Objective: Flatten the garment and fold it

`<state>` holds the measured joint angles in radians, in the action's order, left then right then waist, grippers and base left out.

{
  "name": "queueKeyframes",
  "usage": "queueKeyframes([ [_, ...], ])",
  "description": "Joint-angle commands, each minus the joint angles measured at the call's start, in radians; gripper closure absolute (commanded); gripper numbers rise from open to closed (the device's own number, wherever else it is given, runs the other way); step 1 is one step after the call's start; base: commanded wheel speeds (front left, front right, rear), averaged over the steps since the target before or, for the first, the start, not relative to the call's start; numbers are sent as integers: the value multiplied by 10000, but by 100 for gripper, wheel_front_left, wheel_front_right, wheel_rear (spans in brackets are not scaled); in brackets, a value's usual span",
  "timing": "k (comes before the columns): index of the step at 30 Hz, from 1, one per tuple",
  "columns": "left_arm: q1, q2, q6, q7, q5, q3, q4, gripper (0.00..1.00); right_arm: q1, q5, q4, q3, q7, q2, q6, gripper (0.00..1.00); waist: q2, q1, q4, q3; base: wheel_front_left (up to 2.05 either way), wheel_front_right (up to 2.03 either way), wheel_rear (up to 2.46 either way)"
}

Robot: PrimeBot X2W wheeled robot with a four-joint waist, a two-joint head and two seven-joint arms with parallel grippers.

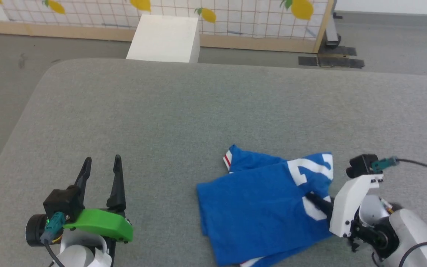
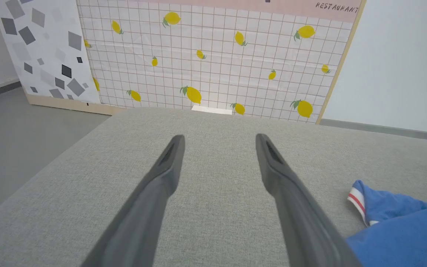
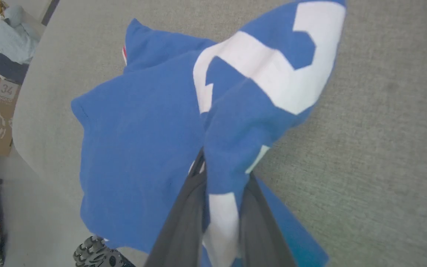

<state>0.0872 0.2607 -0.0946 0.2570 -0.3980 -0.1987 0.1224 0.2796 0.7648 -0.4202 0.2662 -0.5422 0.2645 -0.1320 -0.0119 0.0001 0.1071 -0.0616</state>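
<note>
Now, the right gripper [image 3: 224,174] has its jaws pinched together on a raised fold of the garment [image 1: 258,211]. Blue cloth and a strip of white print are squeezed between the two dark fingers [image 3: 184,222]. From that pinch the jersey spreads away up the right wrist view. A big white numeral bunches just past the fingertips, plain blue lies to one side, and there's a sliver of red-striped trim at the far corner.

In the head view the shirt lies crumpled and partly doubled over on the near right part of the grey bench [image 1: 198,111], running down to that view's bottom edge.

Over on the other side, the left gripper [image 1: 102,158] hovers with its jaws wide apart above bare grey bench. The garment's striped trim edge sits off to its right, clear of both fingers.

Beyond the bench, a white box [image 1: 165,37] stands before a lemon-printed panel [image 2: 217,55].
</note>
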Motion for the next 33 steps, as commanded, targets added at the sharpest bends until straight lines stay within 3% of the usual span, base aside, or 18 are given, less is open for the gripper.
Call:
queueKeyframes([
  [1,-62,-31,58,47,94,-12,-3,0,302,-412,119,254,238,243,13,100,119,-1,-265,164,0,0,0],
  [10,-153,-201,25,47,174,15,-415,0,1384,-2328,1007,1569,300,1475,13,100,119,-1,-1687,-93,0,0,0],
  [19,343,152,95,-69,539,59,-1336,0,2916,-2790,1547,2318,534,2310,13,100,119,-1,-4411,-1804,0,0,0],
  [25,1139,856,293,-833,1002,-102,-2206,0,3864,-2774,469,2153,1711,2431,13,100,119,-1,-5837,-3195,0,0,0],
  [33,2378,1419,648,-1846,1440,-447,-3210,0,4930,-2858,-1890,1218,3275,2601,13,100,119,-1,-6073,-4649,0,0,0],
])
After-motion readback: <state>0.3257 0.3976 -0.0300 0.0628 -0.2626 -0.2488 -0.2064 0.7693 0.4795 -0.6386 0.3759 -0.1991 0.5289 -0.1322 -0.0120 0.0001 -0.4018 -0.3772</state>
